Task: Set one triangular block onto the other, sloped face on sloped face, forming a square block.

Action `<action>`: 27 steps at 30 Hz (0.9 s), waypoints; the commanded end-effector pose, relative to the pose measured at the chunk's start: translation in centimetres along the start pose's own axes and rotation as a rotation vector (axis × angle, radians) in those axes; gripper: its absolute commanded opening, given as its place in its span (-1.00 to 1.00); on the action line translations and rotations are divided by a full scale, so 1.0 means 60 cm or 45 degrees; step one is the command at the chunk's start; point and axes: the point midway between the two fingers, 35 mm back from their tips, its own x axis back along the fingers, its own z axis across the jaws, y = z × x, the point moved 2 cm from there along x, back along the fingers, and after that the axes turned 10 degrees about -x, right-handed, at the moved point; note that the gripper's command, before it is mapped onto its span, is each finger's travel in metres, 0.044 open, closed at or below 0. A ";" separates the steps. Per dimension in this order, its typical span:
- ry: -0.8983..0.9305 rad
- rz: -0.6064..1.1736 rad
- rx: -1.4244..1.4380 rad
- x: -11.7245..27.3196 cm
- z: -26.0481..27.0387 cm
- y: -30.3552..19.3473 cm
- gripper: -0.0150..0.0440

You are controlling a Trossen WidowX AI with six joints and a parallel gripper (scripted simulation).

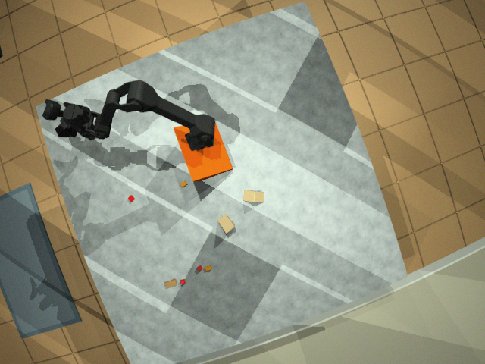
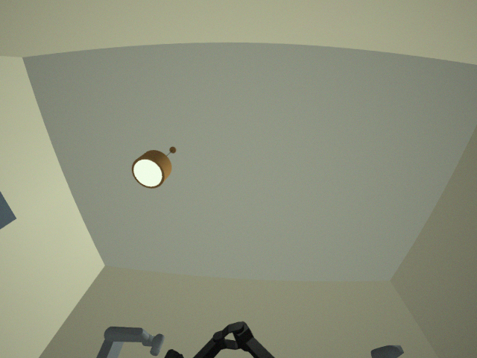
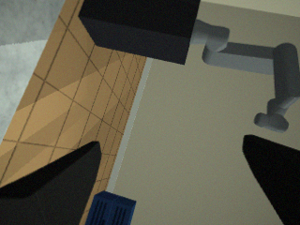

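Starts at the gripper point(image 1: 56, 119) point(image 3: 170, 145): fingers spread wide, nothing between them, raised over a corner region of the table point(image 1: 313, 172) point(image 3: 19, 89). Looks outward in the wrist view, past the table edge to floor point(image 1: 427, 141) point(image 3: 61, 103) and wall point(image 3: 187, 164), with no block in sight.

Next out, back along the arm point(image 1: 168, 109) point(image 2: 242, 335), comes to the orange plate point(image 1: 213, 168) under the arm's foot, between the gripper and the far side of the table. Nearer than the blocks, off toward the same side, shows a red bit point(image 1: 131, 198), with an orange bit point(image 1: 183, 183) farther on, close by the plate.

Farther still, beyond the plate's near corner and well apart from the gripper, lies the plain block point(image 1: 226, 223), slightly the nearer of the two. Shows one broad face upward, long side slanting away from the gripper; impossible to tell for sure which face is sloped. Just past, separate from it, sits the ridged block point(image 1: 253, 196), two faces meeting at a crease that runs crosswise to its longer outline.

Seems to be at the approach stage, nothing stacked. Probably calls for a broad swing around the foot toward the blocks, then fingers turned down and matched to the chosen block's axis. Could brush the small bits if carried low.
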 end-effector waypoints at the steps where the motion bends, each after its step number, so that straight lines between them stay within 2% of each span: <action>1: -0.001 -0.004 0.000 0.001 -0.001 0.002 0.95; 5: -0.025 -0.091 -0.005 0.022 -0.028 0.039 1.00; 12: -0.074 -0.351 0.025 0.112 -0.095 0.154 1.00; 19: -0.115 -0.623 0.191 0.262 -0.132 0.283 1.00; 27: -0.172 -0.902 0.375 0.467 -0.161 0.379 1.00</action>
